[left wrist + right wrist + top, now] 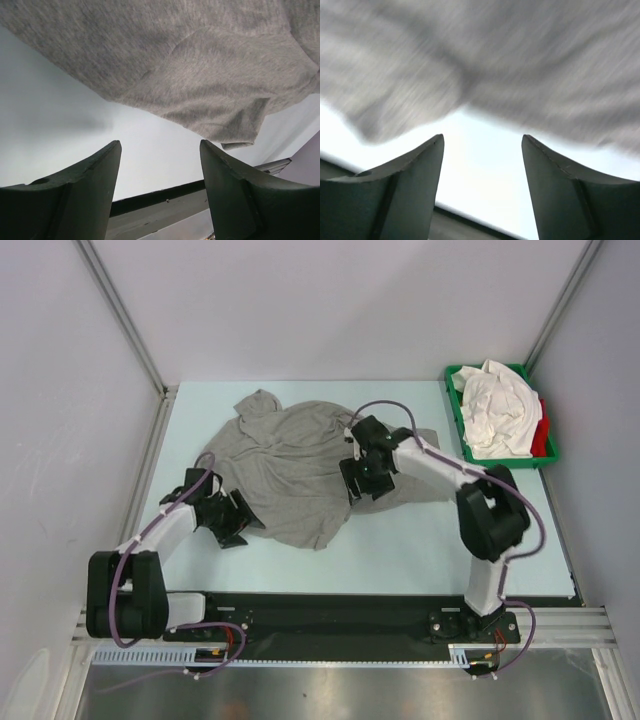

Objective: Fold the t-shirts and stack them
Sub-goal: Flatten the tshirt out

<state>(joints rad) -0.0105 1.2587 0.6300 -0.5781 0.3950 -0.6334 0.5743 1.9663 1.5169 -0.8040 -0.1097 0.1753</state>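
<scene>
The pale table (420, 550) carries a heather grey t-shirt (295, 465), spread out rumpled across its middle. At the far right corner stands a green tray (452, 371), heaped with crumpled white shirts (495, 410); a red shirt (543, 430) shows at its right edge. The right claw (482, 137) hovers over the grey shirt's right part, fingers spread wide and apparently empty, though the view is blurred. The left claw (160, 145) sits beside the shirt's left hem, fingers wide apart, gripping nothing.
</scene>
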